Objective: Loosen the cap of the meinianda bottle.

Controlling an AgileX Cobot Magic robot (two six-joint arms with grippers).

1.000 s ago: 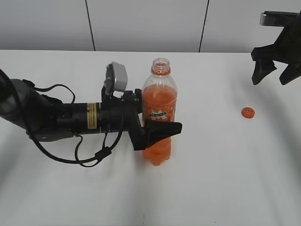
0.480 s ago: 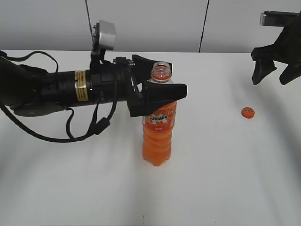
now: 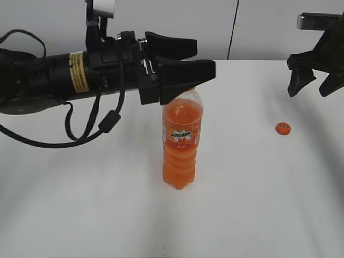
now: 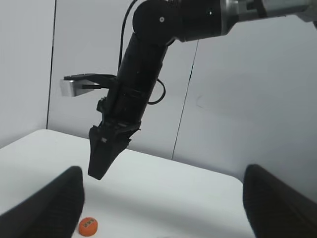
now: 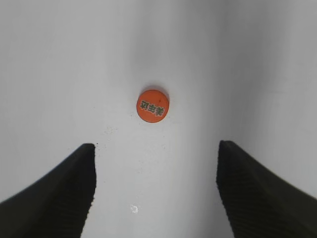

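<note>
exterior view, cap apart from meinianda bottle

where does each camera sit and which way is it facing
Exterior: in front of the table, looking down at a slant at the bottle; shows the left gripper above the bottle and the right gripper.
Left wrist: on the left arm, facing across the table at the right arm; own fingertips at the bottom corners.
Right wrist: on the right arm, facing down at the cap; own fingertips below.
Shared: all three show the cap on the table.
</note>
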